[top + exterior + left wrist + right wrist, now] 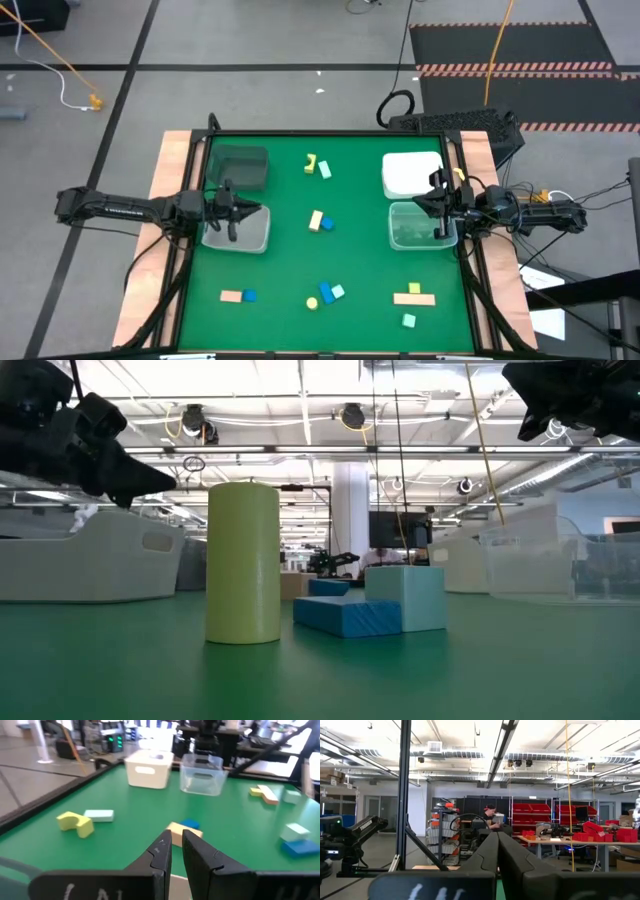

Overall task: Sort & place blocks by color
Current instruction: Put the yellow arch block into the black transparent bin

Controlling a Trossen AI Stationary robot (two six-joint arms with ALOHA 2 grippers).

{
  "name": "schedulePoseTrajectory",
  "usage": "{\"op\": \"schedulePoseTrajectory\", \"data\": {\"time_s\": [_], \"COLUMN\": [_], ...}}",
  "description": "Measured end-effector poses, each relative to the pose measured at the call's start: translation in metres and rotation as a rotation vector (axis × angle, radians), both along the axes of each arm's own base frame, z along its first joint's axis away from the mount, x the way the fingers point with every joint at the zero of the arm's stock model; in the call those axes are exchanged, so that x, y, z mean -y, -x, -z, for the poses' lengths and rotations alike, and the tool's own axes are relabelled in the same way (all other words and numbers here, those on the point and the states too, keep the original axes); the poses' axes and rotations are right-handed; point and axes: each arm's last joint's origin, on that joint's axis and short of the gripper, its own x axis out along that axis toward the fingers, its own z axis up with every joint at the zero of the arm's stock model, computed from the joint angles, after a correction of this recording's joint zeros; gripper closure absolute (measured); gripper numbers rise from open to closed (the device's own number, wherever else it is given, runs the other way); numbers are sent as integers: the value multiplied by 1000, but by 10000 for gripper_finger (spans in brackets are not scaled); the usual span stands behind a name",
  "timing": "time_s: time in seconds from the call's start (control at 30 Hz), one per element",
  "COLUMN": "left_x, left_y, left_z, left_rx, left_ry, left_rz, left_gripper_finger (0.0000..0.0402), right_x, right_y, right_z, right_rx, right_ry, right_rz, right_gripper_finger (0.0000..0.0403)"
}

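High view: hangs overhead, looking straight down on the whole green felt table top [300,250] and grey floor beyond.
Low view: sits at table height, level across the felt, very near a pale yellow upright cylinder block [243,562].
Left wrist view: rides the left arm, facing right across the table toward the white plastic bin [148,768] and clear plastic bin [202,774].
Right wrist view: rides the right arm, facing level into the room.
Shared: high and left wrist views both show those two bins.

Green table [290,250] with scattered blocks [320,221], two clear bins [420,228], one white bin [410,172], one dark bin [240,165].
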Motion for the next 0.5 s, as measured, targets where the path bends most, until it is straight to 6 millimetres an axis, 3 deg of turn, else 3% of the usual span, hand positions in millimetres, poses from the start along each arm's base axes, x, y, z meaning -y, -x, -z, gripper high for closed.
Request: {"op": "schedulePoseTrajectory", "data": {"time_s": [0.5], "left_x": [-1], "left_y": [0], "left_z": [-3], "left_rx": [52], "left_ry": [86], "left_rz": [-56], "left_gripper_finger": [353], "right_x": [0], "right_y": [0], "right_z": [0], "right_rx": [0], "right_ry": [0], "right_rz": [0], "right_gripper_finger": [403]}}
